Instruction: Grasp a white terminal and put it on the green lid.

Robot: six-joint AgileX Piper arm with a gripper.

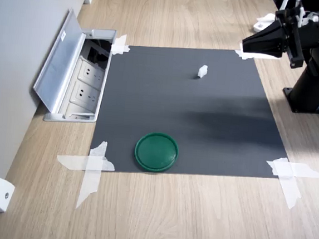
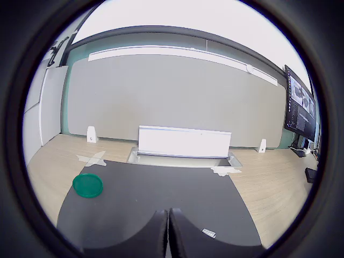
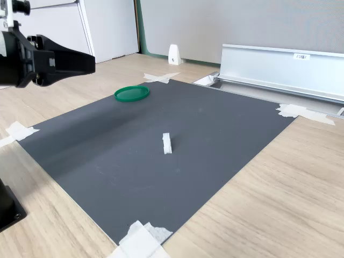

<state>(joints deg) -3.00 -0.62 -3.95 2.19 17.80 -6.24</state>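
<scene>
The white terminal (image 1: 202,71) lies on its side on the dark mat (image 1: 204,118), far side in the first exterior view — well apart from the green lid (image 1: 156,151) at the mat's near edge. The gripper (image 1: 249,47) hovers above the mat's far right corner over the worktop (image 1: 157,214) — jaws closed, empty.

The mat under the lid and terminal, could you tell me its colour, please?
Plain dark grey mat, clearest in the first exterior view.

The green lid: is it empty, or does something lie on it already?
Empty. The green lid shows only its bare green top in both exterior views; the white terminal lies apart from it on the dark mat.
</scene>
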